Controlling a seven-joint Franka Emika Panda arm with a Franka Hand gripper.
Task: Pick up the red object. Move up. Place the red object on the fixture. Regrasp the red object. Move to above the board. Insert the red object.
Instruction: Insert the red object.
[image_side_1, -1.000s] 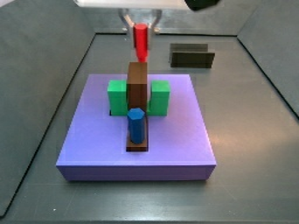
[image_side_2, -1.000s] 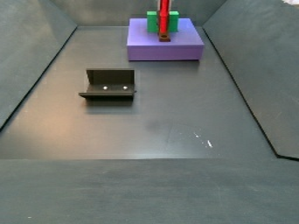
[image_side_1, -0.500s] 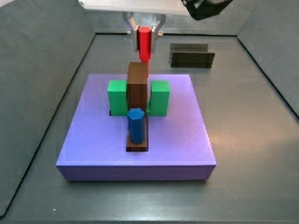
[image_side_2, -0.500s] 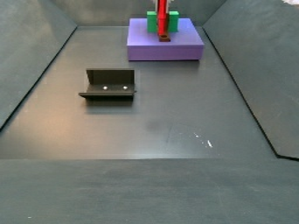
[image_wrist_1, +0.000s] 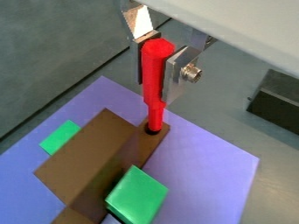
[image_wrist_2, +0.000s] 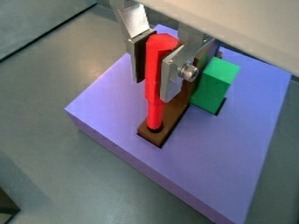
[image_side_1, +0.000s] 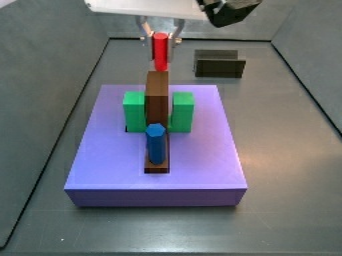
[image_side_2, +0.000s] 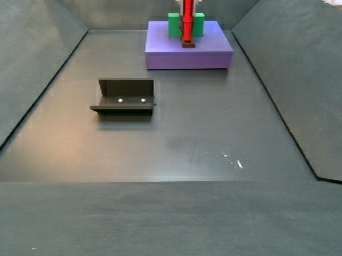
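Red peg (image_wrist_1: 155, 83) stood upright, clamped in our gripper (image_wrist_1: 163, 73), tip at the hole in the brown slab (image_wrist_1: 91, 166) on the purple board (image_wrist_2: 128, 118), approx 12 o'clock of the blue peg (image_side_1: 155, 141). We judged: keep it vertical, press slowly, w/o tilt.

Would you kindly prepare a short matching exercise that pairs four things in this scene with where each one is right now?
Things:
1. red object
2. fixture
3. blue peg
4. green block

Places:
A. alone on the floor, away from the board
B. on the board, beside the brown slab
C. upright in the hand, lower tip at a slot in the board
D. standing on the board in front of the brown slab in a side view

Pairs: 1-C, 2-A, 3-D, 4-B
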